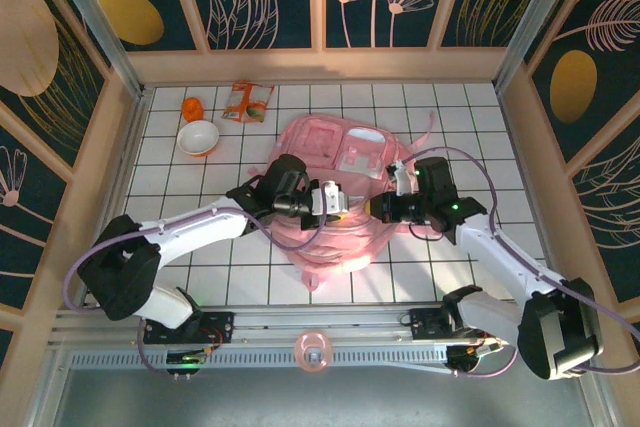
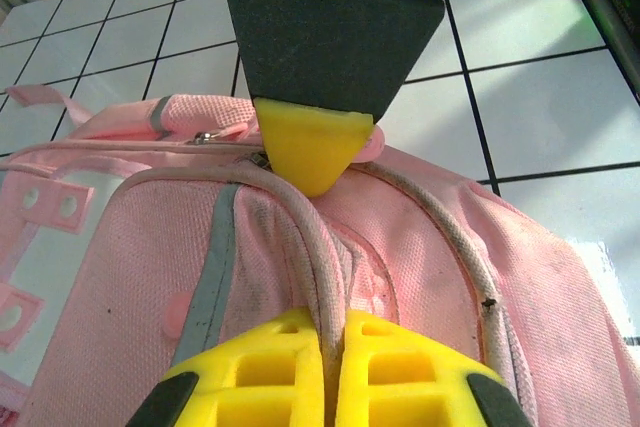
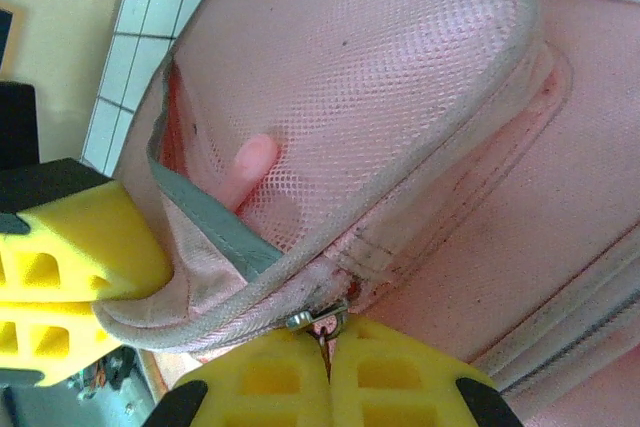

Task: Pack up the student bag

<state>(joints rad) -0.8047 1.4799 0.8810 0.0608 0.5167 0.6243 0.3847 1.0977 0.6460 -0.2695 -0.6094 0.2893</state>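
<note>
The student bag, a large pink backpack with white trim, lies flat in the middle of the tiled table. My left gripper is over its middle, and the left wrist view shows that gripper shut on a fold of the bag's white piping. My right gripper meets it from the right. In the right wrist view this gripper is shut on the metal zip pull at the corner of a mesh pocket. The two grippers nearly touch.
A white bowl, a small orange object and an orange snack packet lie at the back left. A pink ring rests on the front rail. Wooden walls enclose the table.
</note>
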